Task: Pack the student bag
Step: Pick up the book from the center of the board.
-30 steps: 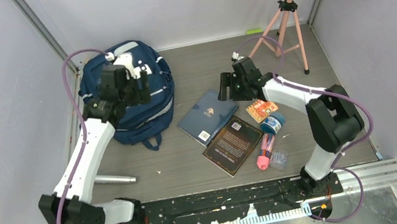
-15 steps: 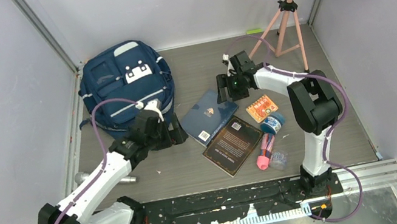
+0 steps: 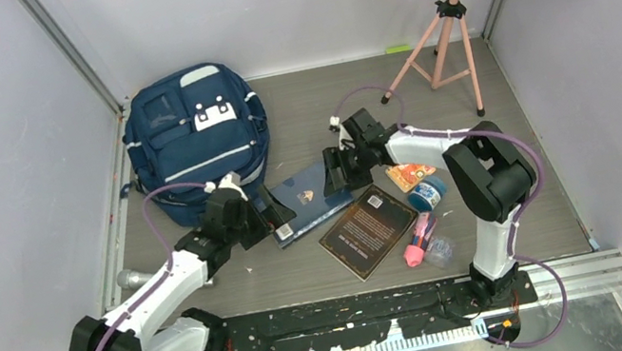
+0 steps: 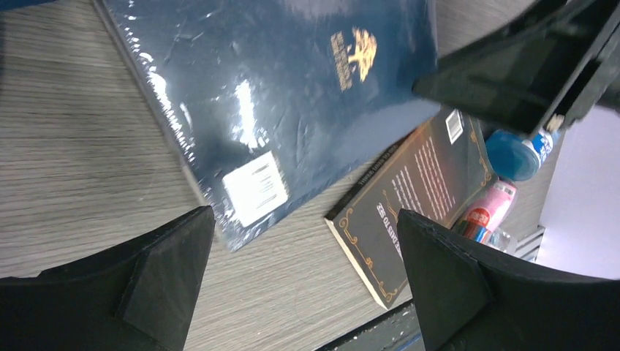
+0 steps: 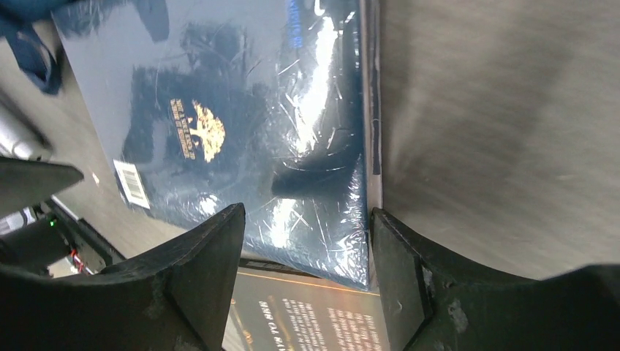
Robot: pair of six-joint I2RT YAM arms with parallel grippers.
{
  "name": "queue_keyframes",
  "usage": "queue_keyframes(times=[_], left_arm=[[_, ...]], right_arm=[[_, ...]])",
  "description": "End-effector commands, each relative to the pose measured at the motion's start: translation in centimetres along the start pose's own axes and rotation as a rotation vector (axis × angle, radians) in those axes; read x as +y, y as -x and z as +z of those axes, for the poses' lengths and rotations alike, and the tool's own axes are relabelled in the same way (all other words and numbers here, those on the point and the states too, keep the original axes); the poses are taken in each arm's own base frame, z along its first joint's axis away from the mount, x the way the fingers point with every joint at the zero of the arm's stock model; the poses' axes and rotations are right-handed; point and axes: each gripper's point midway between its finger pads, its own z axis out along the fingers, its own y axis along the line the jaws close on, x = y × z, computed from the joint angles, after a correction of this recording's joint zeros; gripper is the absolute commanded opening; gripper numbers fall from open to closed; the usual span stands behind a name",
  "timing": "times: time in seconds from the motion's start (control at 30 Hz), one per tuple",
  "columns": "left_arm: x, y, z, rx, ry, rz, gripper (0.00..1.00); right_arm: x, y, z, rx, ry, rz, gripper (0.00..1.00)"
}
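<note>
The student bag (image 3: pixel 196 138) lies closed at the back left, navy with a white patch on top. A shrink-wrapped blue book (image 3: pixel 306 197) with a gold emblem lies between both grippers. My left gripper (image 3: pixel 262 218) is low at the book's near-left corner and wide open, with bare table between its fingers (image 4: pixel 146 285). In the left wrist view the blue book (image 4: pixel 278 95) fills the upper middle. My right gripper (image 3: pixel 335 171) is at the book's far-right edge and open. In the right wrist view its fingers (image 5: pixel 409 278) straddle a corner of the blue book (image 5: pixel 241 131).
A dark book (image 3: pixel 367 228) with gold trim lies just right of the blue one. An orange card (image 3: pixel 406 176), a blue roll (image 3: pixel 426 194) and a pink item (image 3: pixel 414 244) lie further right. A metal cylinder (image 3: pixel 134 277) lies near left. A pink tripod (image 3: pixel 445 26) stands behind.
My left arm swung from above the bag down to the blue book's near-left corner and opened wider. My right gripper moved left onto the book's edge and narrowed slightly. The book shifted left.
</note>
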Motion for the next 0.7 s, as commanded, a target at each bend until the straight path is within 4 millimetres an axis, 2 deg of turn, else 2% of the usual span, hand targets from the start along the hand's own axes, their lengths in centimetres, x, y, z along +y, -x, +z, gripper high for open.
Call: queue_keyframes(times=[0.0,0.13,0.37,0.5,0.67], left_arm=[[0.6,1.9,-0.6,-0.073,0.000,0.004,1.00],[2.9,2.5,-0.9,-0.082,0.052,-0.007,1.00],[5.3,1.9,-0.7,-0.073,0.124,0.002,1.00],[5.6,1.0,0.4,-0.035,0.103,-0.025,1.00],[5.5,0.5,1.9,-0.002,0.072,-0.051,1.00]], right_arm=[[3.3,-0.4,-1.0,-0.018,0.035,0.028,0.69],[2.3,0.8,-1.1,-0.054,-0.036,0.023,0.70],[0.7,2.1,0.0,-0.048,-0.066,0.037,0.72],[0.2,1.9,0.7,-0.024,-0.055,0.047,0.72],[1.5,1.1,1.6,0.022,0.044,0.059,0.72]])
